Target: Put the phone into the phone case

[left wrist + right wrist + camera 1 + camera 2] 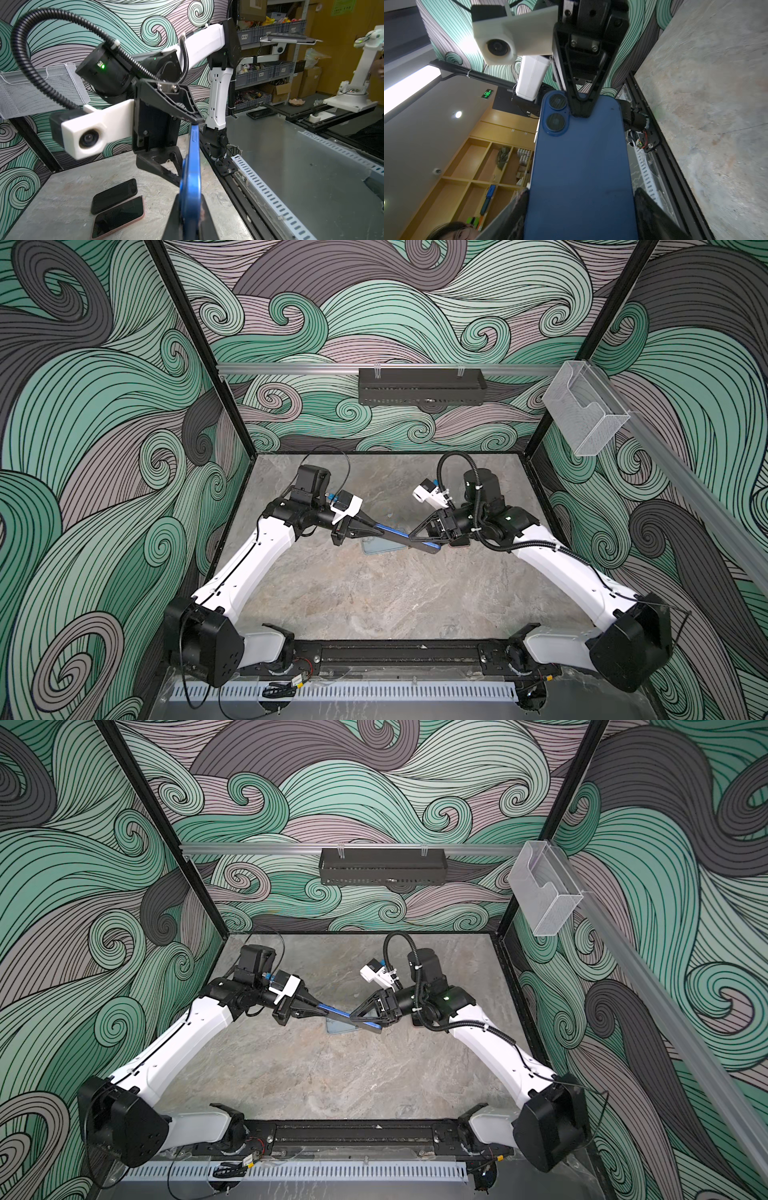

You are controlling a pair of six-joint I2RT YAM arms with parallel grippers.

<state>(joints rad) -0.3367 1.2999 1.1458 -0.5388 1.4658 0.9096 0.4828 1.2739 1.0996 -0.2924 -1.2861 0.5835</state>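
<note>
Start at the phone case (pixel 378 549). In both top views it is a pale, see-through shell lying flat around the middle of the bench (pixel 374 614), well back from the front edge. High above it hangs the blue phone (pixel 395 531), off the bench and turned on edge. From above you see it as a thin blue line slanting from left to right toward the front edge.

Your left end effector (pixel 374 526) is clamped on the phone's lens end. One finger sits on the back just beside the two lenses (pixel 556 122), the other on the opposite face. Your right end effector (pixel 412 538) straddles the other end across its width, with its fingers (pixel 519 207) close against both long edges. You cannot tell whether they press it.

Farther back and toward the right edge, the left wrist view shows a black slab (pixel 114 195) and a pink-rimmed slab (pixel 118 218) lying flat side by side. On the back wall hangs a black tray (pixel 422 385).
</note>
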